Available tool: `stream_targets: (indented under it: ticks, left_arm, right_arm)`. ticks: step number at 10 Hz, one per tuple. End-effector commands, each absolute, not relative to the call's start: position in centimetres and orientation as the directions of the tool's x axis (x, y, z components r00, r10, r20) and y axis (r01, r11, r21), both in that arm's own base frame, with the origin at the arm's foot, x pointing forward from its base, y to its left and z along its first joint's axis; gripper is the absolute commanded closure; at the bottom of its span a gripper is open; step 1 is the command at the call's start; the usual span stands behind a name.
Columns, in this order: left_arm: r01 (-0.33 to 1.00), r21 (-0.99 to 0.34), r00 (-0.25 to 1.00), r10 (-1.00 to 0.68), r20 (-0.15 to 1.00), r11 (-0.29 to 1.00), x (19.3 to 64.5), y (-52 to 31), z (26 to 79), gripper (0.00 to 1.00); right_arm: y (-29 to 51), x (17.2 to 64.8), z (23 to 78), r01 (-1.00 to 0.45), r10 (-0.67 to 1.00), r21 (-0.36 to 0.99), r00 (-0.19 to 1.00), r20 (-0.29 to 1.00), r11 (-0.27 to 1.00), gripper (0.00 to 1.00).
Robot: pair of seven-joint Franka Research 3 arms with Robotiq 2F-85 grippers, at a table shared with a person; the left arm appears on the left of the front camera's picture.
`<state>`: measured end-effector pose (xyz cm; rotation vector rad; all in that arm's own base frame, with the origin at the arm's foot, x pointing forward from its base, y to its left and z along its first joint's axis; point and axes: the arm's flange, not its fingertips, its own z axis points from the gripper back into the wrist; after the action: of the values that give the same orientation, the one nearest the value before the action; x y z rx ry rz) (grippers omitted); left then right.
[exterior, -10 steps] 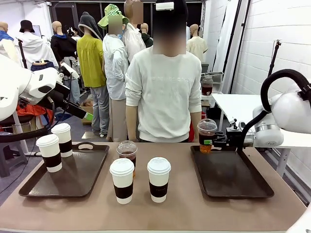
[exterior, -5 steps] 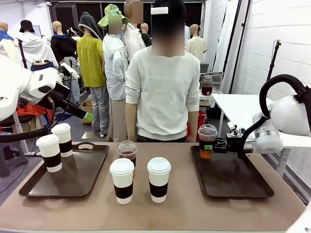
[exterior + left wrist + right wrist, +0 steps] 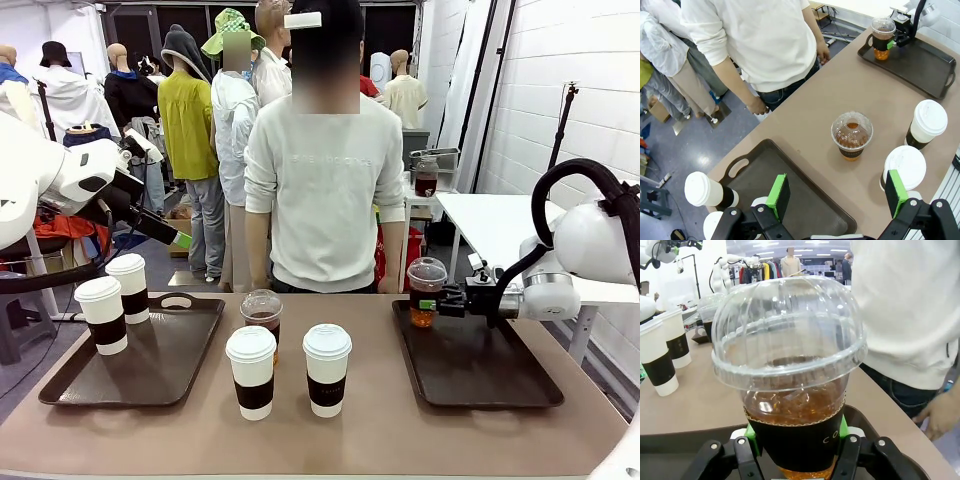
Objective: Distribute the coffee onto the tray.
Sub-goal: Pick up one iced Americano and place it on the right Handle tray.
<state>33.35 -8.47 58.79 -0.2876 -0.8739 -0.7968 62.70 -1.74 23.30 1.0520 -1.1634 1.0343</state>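
Table [image 3: 390, 430] spans the front view, and a person [image 3: 320, 190] in a white top stands at its far edge, beyond the right claw [image 3: 432, 298] and a little to its left. Right tray [image 3: 490, 380] lies beneath that claw and stretches toward the near side, bare apart from the claw's load. Left tray [image 3: 165, 365] lies well apart from the right claw, across the table, and partly below the left claw [image 3: 837, 194]. The right claw is clamped sideways on a held cup [image 3: 426, 283], a clear dome-lidded one of brown liquid, with the green pads pressing the dark band low on its wall. The right wrist view has this cup [image 3: 790, 355] upright between the fingers [image 3: 752, 437]. It is at the right tray's far left corner, but I cannot tell whether its base rests on the tray or hangs just above. The left claw stands wide open above the table, with nothing between its fingers [image 3: 779, 195]. A second dome cup [image 3: 852, 135] stands on bare table ahead of it, in line with the gap. Two middle cups [image 3: 927, 122], white paper with black sleeves, stand on the table near one left finger. Two tray cups [image 3: 702, 189] of the same kind stand on the left tray near the other finger.
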Motion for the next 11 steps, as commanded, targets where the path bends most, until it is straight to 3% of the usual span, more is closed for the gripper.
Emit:
stream_targets:
  ticks: [1,6,8,11]
  left_arm:
    - [0.726,0.081,0.384,-0.500,0.777,0.683,33.4,-8.4,58.8,0.00]
    - [0.726,0.081,0.384,-0.500,0.777,0.683,33.4,-8.4,58.8,0.00]
    - [0.726,0.081,0.384,-0.500,0.777,0.683,33.4,-8.4,58.8,0.00]
    - [0.726,0.081,0.384,-0.500,0.777,0.683,33.4,-8.4,58.8,0.00]
  right_arm:
    - [-1.7,63.7,23.4,-0.972,0.042,0.075,0.087,0.995,0.220,0.37]
    - [-1.6,63.8,22.8,-0.967,0.058,0.121,0.137,0.989,0.223,0.37]
    - [-1.6,63.8,22.7,-0.966,0.061,0.140,0.156,0.986,0.217,0.01]
    - [-2.0,62.9,23.1,-0.960,0.070,0.167,0.187,0.980,0.224,0.00]
